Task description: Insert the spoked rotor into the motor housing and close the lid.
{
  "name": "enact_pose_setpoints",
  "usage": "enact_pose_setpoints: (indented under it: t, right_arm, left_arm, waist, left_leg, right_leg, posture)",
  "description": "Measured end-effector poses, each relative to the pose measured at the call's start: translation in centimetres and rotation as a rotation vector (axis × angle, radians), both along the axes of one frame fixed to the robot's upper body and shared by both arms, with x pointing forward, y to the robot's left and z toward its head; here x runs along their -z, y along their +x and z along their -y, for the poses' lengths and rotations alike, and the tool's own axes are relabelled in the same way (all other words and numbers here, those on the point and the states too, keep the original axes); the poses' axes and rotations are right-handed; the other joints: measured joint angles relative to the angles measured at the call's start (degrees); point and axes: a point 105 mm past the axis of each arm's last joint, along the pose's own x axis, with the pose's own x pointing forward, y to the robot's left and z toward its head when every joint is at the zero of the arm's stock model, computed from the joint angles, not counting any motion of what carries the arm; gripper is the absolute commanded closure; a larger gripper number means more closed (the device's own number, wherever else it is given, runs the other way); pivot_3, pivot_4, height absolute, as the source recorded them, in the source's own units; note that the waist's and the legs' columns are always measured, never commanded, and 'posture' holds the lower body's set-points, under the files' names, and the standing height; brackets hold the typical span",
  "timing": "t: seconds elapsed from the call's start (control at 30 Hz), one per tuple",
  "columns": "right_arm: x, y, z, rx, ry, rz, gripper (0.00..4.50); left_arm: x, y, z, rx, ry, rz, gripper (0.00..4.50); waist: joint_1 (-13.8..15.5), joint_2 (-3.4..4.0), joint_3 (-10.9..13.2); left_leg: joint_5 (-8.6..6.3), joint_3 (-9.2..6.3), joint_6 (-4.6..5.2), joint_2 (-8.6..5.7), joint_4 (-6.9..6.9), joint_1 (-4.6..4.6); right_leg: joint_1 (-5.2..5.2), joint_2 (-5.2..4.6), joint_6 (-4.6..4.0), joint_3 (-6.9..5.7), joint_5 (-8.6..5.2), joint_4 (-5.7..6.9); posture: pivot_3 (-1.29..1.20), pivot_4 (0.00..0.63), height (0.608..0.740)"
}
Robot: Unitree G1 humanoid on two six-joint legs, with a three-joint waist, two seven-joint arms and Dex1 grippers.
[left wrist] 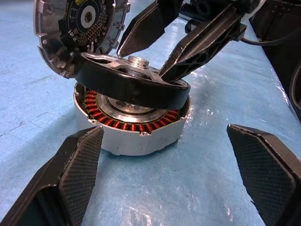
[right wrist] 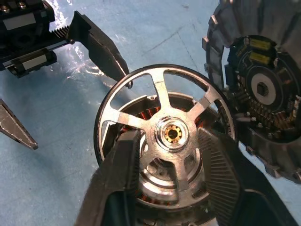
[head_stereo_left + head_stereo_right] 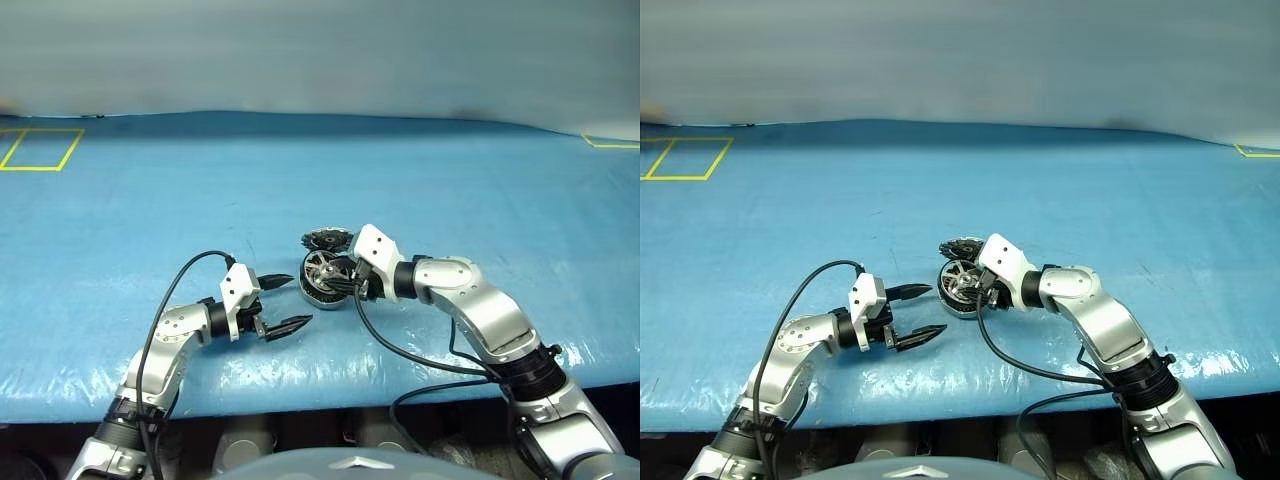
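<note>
The spoked rotor [image 2: 162, 94], dark-rimmed with silver spokes, sits tilted on top of the motor housing [image 1: 136, 139], one edge raised above the copper windings. My right gripper [image 3: 345, 278] reaches onto it from the right, its fingers [image 2: 127, 155] closed in on either side of the hub over the spokes. The lid [image 1: 80, 23] stands swung open behind the housing, its dark toothed inner face showing. My left gripper [image 3: 298, 300] hovers open just left of the housing, holding nothing.
Everything sits on a blue sheet-covered table [image 3: 450, 180], near its front edge. Yellow tape marks [image 3: 40, 150] lie at the far left and far right corners. Black cables hang from both wrists.
</note>
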Motion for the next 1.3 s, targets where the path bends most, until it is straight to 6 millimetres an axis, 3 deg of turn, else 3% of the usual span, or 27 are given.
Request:
enact_pose_setpoints:
  t: [0.13,0.53,0.63,0.77,1.0,1.17,1.3]
  right_arm:
    - [0.1,-0.2,0.1,-0.005,-0.008,0.009,4.35]
    - [0.1,-0.5,0.4,0.029,0.030,-0.014,4.35]
    - [-0.7,-0.7,0.3,0.016,0.031,0.024,3.75]
    - [-1.0,-0.2,0.9,-0.009,-0.081,0.099,2.51]
    - [-1.3,-0.3,0.4,-0.257,-0.399,0.259,2.51]
    - [-2.3,-1.0,-1.5,-0.436,-0.448,0.327,2.51]
    - [-2.7,-0.6,-2.4,-0.466,-0.452,0.356,2.51]
  left_arm:
    - [0.0,0.0,0.0,0.000,0.001,0.000,0.00]
    - [0.3,0.0,-0.1,-0.003,0.004,-0.004,0.00]
    - [0.4,0.1,-0.2,-0.006,0.006,-0.009,0.00]
    - [0.7,0.1,-0.3,-0.010,0.010,-0.018,0.00]
    - [0.6,0.1,-0.3,-0.007,0.010,-0.014,0.00]
    - [0.5,0.2,-0.2,-0.008,0.006,-0.004,0.00]
    - [0.6,0.2,-0.1,-0.013,0.000,-0.005,0.00]
  waist:
    - [-0.4,0.00,0.0]
    - [-0.5,0.01,0.0]
    - [-0.5,0.03,0.0]
    - [-0.5,0.05,0.0]
    - [-0.5,0.12,0.1]
    - [-0.5,0.11,0.1]
    - [-0.4,0.11,0.1]
  left_leg:
    - [0.01,0.03,-0.01,0.04,0.01,0.04]
    - [0.03,0.02,-0.04,0.06,0.00,-0.02]
    - [0.02,0.02,-0.03,0.05,-0.03,-0.04]
    - [0.01,0.03,-0.02,0.03,-0.02,-0.05]
    - [0.01,0.05,-0.02,0.03,-0.07,-0.06]
    - [0.01,0.04,-0.02,0.04,-0.07,-0.06]
    - [0.01,0.05,-0.02,0.02,-0.04,-0.05]
  right_leg:
    - [0.00,0.00,0.09,0.00,-0.05,0.01]
    - [-0.05,0.00,0.02,-0.01,-0.01,0.02]
    - [-0.08,0.00,-0.01,0.00,0.00,0.01]
    - [-0.08,-0.03,0.05,0.00,-0.03,-0.01]
    - [-0.14,-0.02,0.01,-0.03,-0.07,-0.01]
    - [-0.12,-0.01,0.01,-0.04,-0.06,-0.02]
    - [-0.08,-0.04,-0.06,-0.04,0.00,-0.03]
  posture:
    - [0.00,0.150,0.740]
    - [0.00,0.150,0.740]
    - [0.00,0.150,0.740]
    - [0.00,0.150,0.740]
    - [0.00,0.150,0.740]
    - [0.00,0.150,0.740]
    - [0.00,0.150,0.740]
